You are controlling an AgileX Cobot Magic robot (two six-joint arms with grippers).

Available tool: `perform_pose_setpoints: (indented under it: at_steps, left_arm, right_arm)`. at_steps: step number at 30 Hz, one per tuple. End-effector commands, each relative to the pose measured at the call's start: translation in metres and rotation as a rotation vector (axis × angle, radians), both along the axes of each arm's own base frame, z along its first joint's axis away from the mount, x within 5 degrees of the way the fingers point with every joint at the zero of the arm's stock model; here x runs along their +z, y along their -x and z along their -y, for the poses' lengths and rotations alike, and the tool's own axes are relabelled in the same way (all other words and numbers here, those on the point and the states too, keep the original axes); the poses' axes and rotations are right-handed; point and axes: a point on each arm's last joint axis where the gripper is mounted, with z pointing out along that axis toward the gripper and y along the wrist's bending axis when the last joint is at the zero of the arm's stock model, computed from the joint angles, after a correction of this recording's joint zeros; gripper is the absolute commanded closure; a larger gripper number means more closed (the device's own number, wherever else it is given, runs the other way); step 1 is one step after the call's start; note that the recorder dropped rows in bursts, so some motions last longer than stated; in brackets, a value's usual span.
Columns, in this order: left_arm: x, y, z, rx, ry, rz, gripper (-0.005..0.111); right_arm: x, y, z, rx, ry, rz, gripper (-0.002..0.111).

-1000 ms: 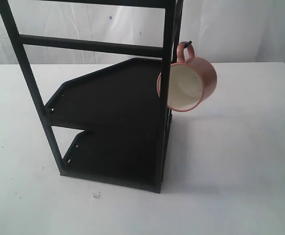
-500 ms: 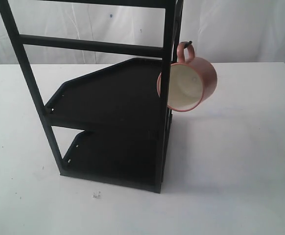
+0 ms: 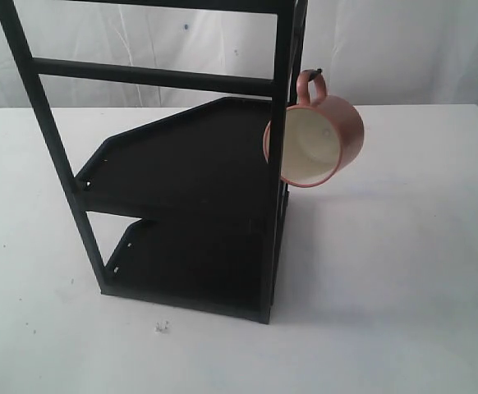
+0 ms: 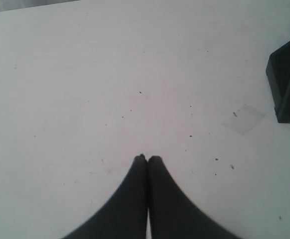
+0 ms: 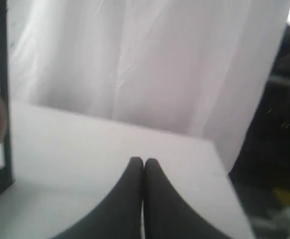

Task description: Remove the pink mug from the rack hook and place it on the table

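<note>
Left hand (image 4: 148, 158): 2 matte black fingers (image 4: 127, 199), broad at the base, curving inward to narrow rounded tips; thin pale seam between them. Right hand (image 5: 144, 160): same form, 2 black fingers (image 5: 162, 204), smooth surface, rounded tips, edges slightly blurred in the wrist view.

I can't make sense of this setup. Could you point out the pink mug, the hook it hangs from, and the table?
pink mug (image 3: 311, 144), exterior view, cream inside.
rack hook (image 3: 318, 71), exterior view, upturned tip.
table (image 3: 403, 271), exterior view, bare white top.
</note>
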Motion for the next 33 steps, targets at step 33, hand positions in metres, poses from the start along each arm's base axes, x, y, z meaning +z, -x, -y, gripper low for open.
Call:
perform_pose_setpoints:
  at_steps: [33]
  left_arm:
    - [-0.001, 0.0, 0.0, 0.0, 0.009, 0.003, 0.107]
  right_arm:
    - [-0.025, -0.094, 0.013, -0.308, -0.098, -0.749, 0.108]
